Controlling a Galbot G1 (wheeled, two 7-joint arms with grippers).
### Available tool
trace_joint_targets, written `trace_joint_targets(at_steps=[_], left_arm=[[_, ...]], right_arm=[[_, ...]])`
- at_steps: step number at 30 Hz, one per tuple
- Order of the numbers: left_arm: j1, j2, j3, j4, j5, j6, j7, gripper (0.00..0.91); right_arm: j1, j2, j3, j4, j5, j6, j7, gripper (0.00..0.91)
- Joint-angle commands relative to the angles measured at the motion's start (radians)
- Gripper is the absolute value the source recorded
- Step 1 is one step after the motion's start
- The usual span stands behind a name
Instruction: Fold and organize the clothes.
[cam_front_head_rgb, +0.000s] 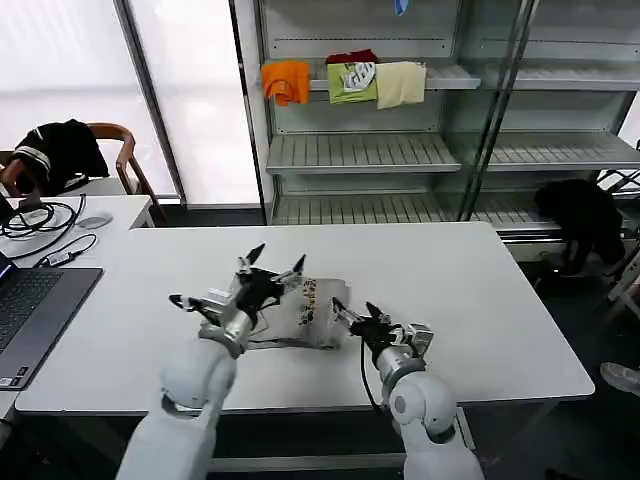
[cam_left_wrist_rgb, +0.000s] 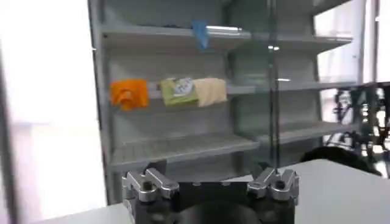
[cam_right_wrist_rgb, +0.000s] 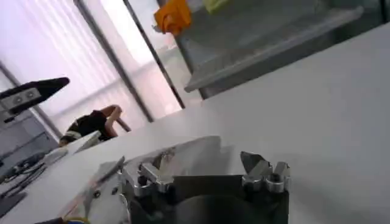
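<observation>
Jaws on both grippers stand spread wide, holding nothing. Left gripper (cam_front_head_rgb: 272, 262) hovers well above the folded grey T-shirt (cam_front_head_rgb: 308, 318) — right gripper (cam_front_head_rgb: 352, 312) sits at the T-shirt's right edge, fingers splayed. The T-shirt lies mid-front on the white table (cam_front_head_rgb: 480, 300).
</observation>
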Motion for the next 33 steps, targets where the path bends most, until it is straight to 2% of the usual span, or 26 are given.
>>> trace_joint_targets(at_steps=[1,16,28,33], left_arm=[[0.084,0.138,-0.255,-0.018,-0.103,-0.021,0.018,0.907],[0.104,0.143,-0.292,0.017,-0.133,-0.017,0.018,0.907],[0.126,0.145,-0.325,0.007,-0.144,-0.019,0.018,0.907],[0.142,0.143,-0.327,0.003,-0.145,-0.023,0.020,0.907]], right_arm=[[0.046,0.029,-0.084,-0.084,0.130,-0.024,0.089,0.000],[0.008,-0.032,-0.071,-0.035,0.140,-0.024,0.157,0.000],[0.027,-0.029,-0.023,-0.021,0.136,-0.024,0.155,0.000],[0.061,-0.087,-0.002,0.006,0.170,-0.025,0.177,0.000]])
